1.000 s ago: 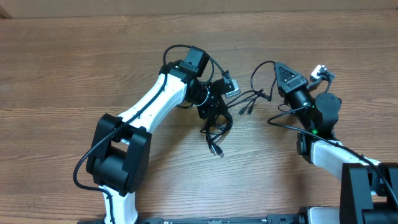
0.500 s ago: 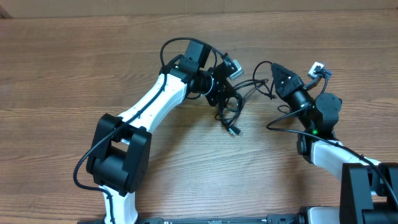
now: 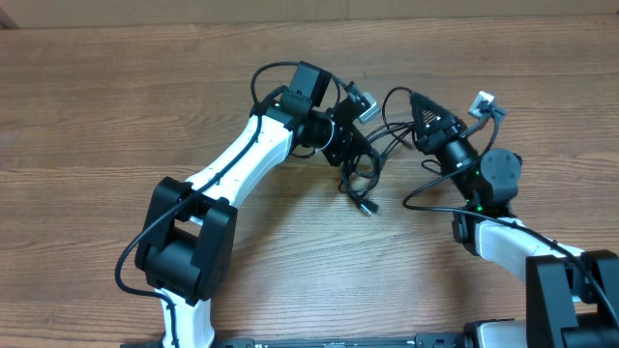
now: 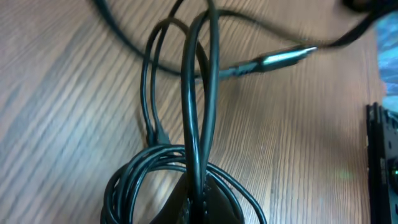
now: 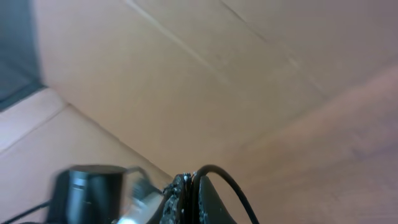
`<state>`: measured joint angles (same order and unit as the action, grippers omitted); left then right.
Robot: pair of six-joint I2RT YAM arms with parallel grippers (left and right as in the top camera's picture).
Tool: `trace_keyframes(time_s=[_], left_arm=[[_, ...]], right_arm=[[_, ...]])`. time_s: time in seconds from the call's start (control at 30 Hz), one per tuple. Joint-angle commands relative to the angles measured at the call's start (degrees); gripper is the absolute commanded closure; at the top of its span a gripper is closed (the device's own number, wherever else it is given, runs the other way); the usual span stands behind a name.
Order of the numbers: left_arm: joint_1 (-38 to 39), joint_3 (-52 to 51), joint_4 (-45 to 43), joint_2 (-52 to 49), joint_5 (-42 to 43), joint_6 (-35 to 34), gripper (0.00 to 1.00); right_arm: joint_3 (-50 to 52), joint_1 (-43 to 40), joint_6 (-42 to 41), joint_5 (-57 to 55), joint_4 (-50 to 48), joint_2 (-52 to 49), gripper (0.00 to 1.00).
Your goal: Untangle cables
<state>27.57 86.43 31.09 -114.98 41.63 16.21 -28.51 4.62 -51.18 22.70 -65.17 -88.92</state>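
Evidently, mid-separation, the cable bundle [image 3: 360, 174] was gripped over the tabletop [image 3: 116, 106] by the closed left jaws, one strand [image 5: 217, 168] pinched by the closed right jaws; a gentle outward pull was judged next.

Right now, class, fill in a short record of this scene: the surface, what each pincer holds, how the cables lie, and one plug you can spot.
Surface: wooden table
Left pincer: shut on the cable bundle
Right pincer: shut on one strand
Cables: thin black loops crossing each other, running between the two pincers
Plug: silver-tipped plug, a free end beyond the loops
Plug touching the table: cannot tell
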Motion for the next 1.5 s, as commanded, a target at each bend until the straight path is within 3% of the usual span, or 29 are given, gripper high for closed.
trace_keyframes(time_s=[0.0, 0.17, 0.37, 0.67, 0.77, 0.83, 1.0, 1.2, 1.4, 1.47], left_arm=[[0.4, 0.0, 3.0, 0.2, -6.3, -1.0, 0.96], [0.3, 0.0, 7.8, 0.2, -10.8, -1.0, 0.96], [0.2, 0.0, 8.8, 0.2, -11.0, -1.0, 0.96], [0.2, 0.0, 9.4, 0.2, -10.8, -1.0, 0.96], [0.2, 0.0, 9.4, 0.2, -10.4, -1.0, 0.96], [0.1, 0.0, 9.4, 0.3, -10.0, -1.0, 0.96], [-0.4, 0.1, 9.5, 1.4, -5.5, -1.0, 0.96], [-3.6, 1.2, 10.4, 6.8, -0.5, -1.0, 0.96], [-6.1, 1.3, 10.5, 15.4, 2.1, -1.0, 0.96], [-6.3, 1.3, 10.4, 18.3, 1.8, -1.0, 0.96]], right_arm=[[-0.8, -0.1, -1.0, 2.4, -4.0, -0.2, 0.96], [-0.8, -1.0, -2.8, 5.3, -9.1, -0.2, 0.96], [-0.8, -2.3, -2.8, 6.8, -8.0, -0.2, 0.96], [-0.8, -6.2, -2.8, 6.8, 5.5, -0.2, 0.96], [-0.8, -7.4, -2.8, 6.8, 8.4, -0.2, 0.75], [-0.8, -7.9, -2.8, 6.8, 9.5, -0.2, 0.73], [-0.8, -8.0, -2.8, 5.8, 10.7, -0.2, 0.5], [-0.8, -8.0, -2.8, 5.0, 12.0, -0.2, 0.34], [-0.8, -8.0, -2.8, 5.0, 11.0, -0.2, 0.01], [-0.8, -8.0, -2.8, 5.5, 9.8, -0.2, 0.0]])
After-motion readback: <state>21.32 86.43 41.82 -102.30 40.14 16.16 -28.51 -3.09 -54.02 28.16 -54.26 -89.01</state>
